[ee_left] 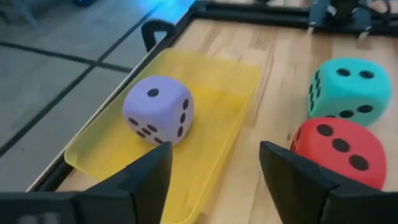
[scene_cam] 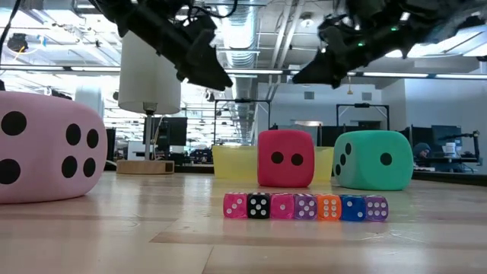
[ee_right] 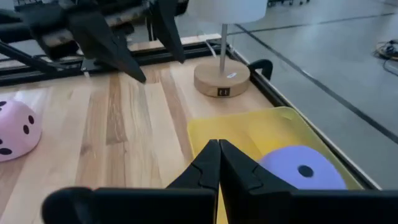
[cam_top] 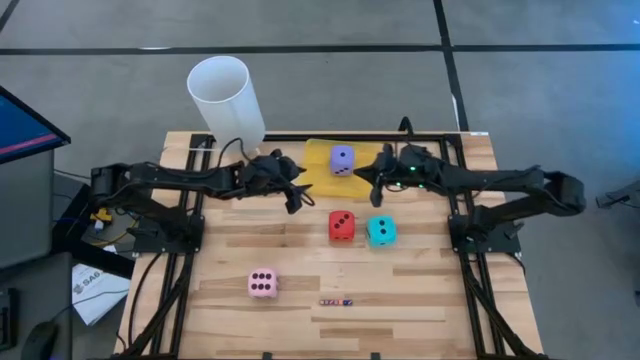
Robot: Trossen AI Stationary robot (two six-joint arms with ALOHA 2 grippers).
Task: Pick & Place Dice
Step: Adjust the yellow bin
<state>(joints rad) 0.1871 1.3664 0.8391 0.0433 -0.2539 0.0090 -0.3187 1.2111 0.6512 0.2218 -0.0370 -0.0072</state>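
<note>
The purple die (cam_top: 342, 160) rests in the yellow tray (cam_top: 318, 152) at the far edge of the table (cam_top: 420, 300). The red die (cam_top: 341, 225) and cyan die (cam_top: 381, 231) sit side by side near the table centre; the pink die (cam_top: 262, 283) lies apart, toward the near left. The left end effector (cam_top: 296, 190) hovers just beside the tray, fingers spread and empty. The right end effector (cam_top: 373, 175) hangs beside the tray's other side, fingers pressed together, empty.
</note>
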